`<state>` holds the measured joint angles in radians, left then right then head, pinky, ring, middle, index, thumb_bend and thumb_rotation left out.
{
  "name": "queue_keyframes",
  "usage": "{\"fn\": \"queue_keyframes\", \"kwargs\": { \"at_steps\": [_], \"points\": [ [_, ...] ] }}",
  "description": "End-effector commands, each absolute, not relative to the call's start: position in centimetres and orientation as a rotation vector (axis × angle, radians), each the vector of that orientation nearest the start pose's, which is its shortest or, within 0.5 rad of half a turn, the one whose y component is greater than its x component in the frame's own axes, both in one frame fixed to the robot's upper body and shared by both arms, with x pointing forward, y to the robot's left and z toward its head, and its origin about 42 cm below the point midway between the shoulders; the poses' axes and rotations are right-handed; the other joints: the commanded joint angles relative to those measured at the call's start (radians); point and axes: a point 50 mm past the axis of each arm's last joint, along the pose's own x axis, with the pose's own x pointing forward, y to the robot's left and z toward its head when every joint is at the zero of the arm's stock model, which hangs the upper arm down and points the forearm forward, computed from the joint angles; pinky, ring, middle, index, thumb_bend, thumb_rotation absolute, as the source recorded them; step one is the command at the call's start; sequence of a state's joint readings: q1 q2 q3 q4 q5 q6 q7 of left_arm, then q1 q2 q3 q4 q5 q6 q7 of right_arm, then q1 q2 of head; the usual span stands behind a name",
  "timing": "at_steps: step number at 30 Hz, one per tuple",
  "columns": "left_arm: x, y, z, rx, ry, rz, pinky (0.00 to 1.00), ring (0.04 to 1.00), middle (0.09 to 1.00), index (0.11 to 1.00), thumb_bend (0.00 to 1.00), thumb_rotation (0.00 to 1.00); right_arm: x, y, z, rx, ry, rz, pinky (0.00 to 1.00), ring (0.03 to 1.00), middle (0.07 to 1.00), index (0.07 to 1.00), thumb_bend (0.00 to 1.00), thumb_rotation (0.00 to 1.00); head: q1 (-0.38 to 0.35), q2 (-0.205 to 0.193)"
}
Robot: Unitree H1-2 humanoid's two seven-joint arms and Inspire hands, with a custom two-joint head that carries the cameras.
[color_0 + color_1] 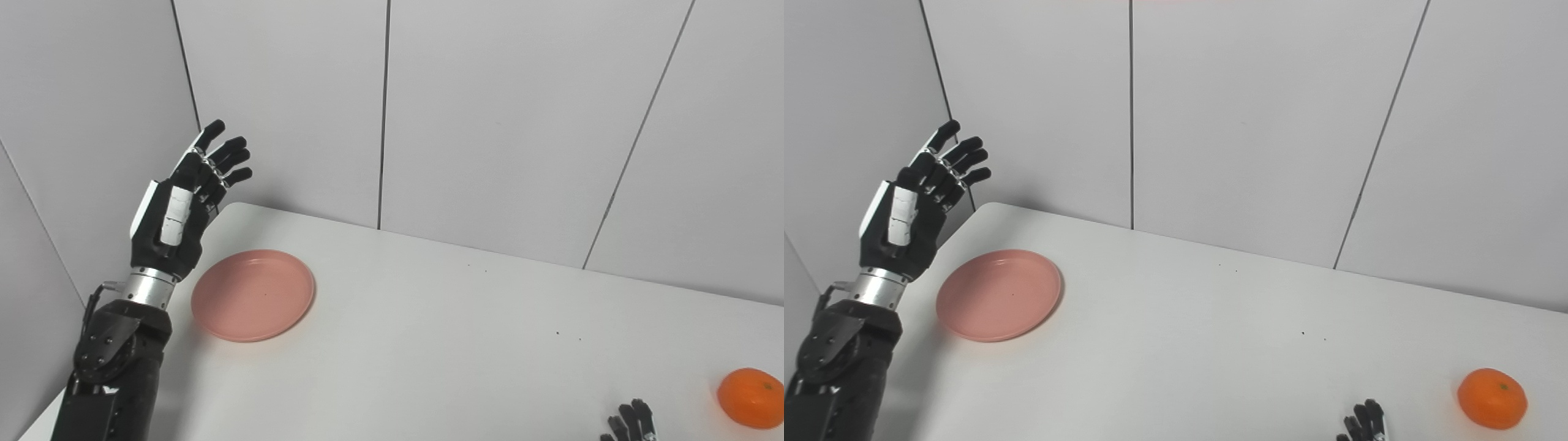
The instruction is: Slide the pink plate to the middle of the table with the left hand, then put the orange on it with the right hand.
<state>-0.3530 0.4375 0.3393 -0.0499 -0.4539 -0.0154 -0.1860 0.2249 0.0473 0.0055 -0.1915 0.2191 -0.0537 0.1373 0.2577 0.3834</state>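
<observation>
Hovering raised with fingers spread and holding nothing, the left hand [177,208] is waiting at 9 o'clock of the pink plate [253,294], which is lying near the table's [429,343] left end. The plate looks light, stiff and slippery; pressing on its far-left rim should slide it. The orange [751,397] is sitting at 4 o'clock, just beside the right hand [631,422], whose grasp I cannot tell.

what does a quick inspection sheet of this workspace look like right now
surface: white table, a few tiny dark specks near mid-right
job's things: pink plate flat and bare at the left side, not in the middle; orange on the table at the far right, apart from the plate
clutter: nothing seen
hands: left hand raised beside the plate, fingers apart, holding nothing, not touching it; right hand only fingertips at the bottom edge, left of the orange, state unclear
cables: thin wire at the left wrist
surroundings: grey wall panels with dark seams, behind and at left
</observation>
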Motion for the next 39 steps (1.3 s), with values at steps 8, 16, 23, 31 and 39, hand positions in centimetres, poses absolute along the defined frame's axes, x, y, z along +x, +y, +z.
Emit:
{"fn": "queue_keyframes", "kwargs": {
  "at_steps": [8,16,23,31,39],
  "points": [
    [38.4,44.4,31.1,0.036,-0.577,0.028,0.84,0.899,0.907,0.937,1.0,0.81,18.7,-20.8,6.8,0.262,0.108,0.043,1.0,1.0,1.0,1.0,0.82,1.0,0.001,0.012],
    [40.1,46.8,29.3,0.056,-0.503,0.087,0.81,0.889,0.899,0.931,1.0,0.83,18.7,-20.8,6.8,0.268,0.109,0.045,1.0,1.0,1.0,1.0,0.8,1.0,0.002,0.013],
    [40.7,48.2,26.5,0.001,-0.448,0.133,0.79,0.891,0.916,0.942,1.0,0.83,18.6,-20.8,6.8,0.267,0.11,0.039,1.0,1.0,1.0,1.0,0.82,1.0,-0.001,0.017],
    [41.4,47.7,23.2,-0.122,-0.393,0.184,0.82,0.895,0.925,0.967,1.0,0.8,18.5,-20.8,7.0,0.263,0.107,0.043,1.0,1.0,1.0,1.0,0.83,1.0,-0.01,0.029],
    [41.7,46.9,20.8,-0.156,-0.335,0.211,0.8,0.904,0.918,0.972,1.0,0.81,18.4,-20.6,7.1,0.26,0.107,0.039,1.0,1.0,1.0,1.0,0.82,1.0,-0.013,0.034]
  ]
}}
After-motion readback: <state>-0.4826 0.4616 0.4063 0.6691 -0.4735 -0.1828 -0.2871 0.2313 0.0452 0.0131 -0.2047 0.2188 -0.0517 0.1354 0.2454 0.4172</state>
